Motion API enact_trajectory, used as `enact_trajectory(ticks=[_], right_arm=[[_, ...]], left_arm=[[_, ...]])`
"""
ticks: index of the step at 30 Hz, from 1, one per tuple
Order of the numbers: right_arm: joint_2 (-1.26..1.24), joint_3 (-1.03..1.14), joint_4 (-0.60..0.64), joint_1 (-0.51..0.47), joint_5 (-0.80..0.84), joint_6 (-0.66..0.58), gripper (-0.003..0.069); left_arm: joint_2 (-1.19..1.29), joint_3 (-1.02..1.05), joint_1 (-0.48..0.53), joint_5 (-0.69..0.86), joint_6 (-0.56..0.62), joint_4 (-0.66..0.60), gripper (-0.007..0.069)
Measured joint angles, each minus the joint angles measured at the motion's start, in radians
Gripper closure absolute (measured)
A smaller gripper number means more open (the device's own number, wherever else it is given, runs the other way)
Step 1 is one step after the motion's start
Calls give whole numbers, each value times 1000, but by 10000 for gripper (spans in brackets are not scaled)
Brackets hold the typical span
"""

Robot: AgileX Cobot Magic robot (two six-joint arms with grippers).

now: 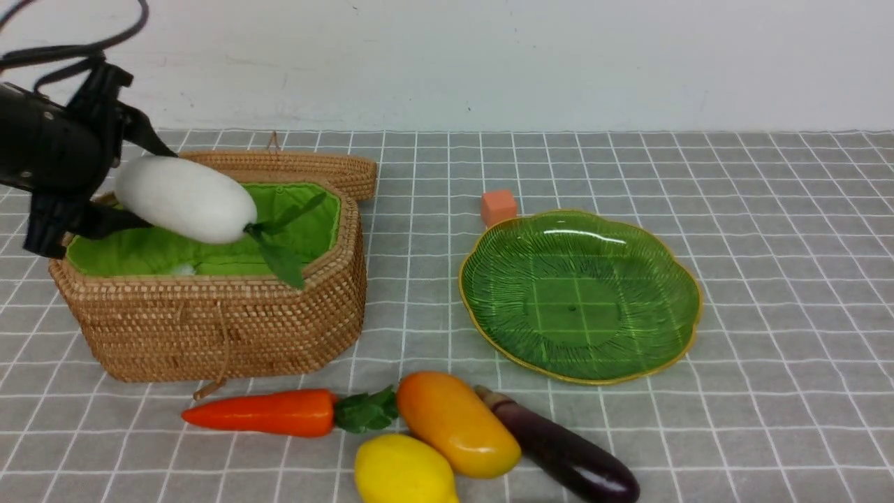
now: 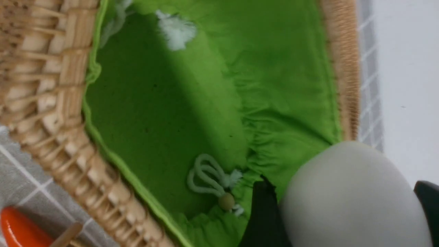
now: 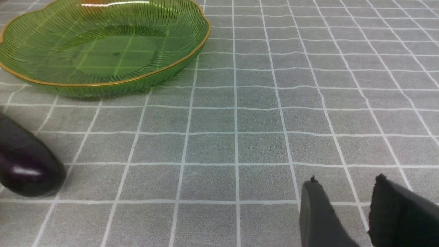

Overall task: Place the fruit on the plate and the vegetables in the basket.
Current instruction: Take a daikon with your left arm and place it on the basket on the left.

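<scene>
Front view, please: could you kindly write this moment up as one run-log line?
left gripper: holds radish over open basket | right gripper: open, empty | plate: nothing on it

One radish, one carrot, one eggplant, one mango, one lemon, one basket, one plate, one cube.

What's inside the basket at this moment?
Only the green lining, its white drawstring cord and a white tuft show inside the basket. The white radish, held by the left gripper, is above the opening and hides part of the floor.
</scene>
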Motion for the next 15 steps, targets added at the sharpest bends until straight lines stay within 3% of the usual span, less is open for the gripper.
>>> enact_trajectory(ticks=[3, 7, 13, 15], right_arm=[[0, 0, 0, 0, 0, 0, 419], [0, 0, 0, 0, 0, 0, 419], [0, 0, 0, 0, 0, 0, 419], [0, 0, 0, 0, 0, 0, 419]], left_arm=[[19, -20, 0, 6, 9, 0, 119], [18, -48, 0, 31, 134, 0, 42], [-9, -106, 0, 103, 270, 7, 27], [-46, -148, -1, 160, 450, 21, 41]])
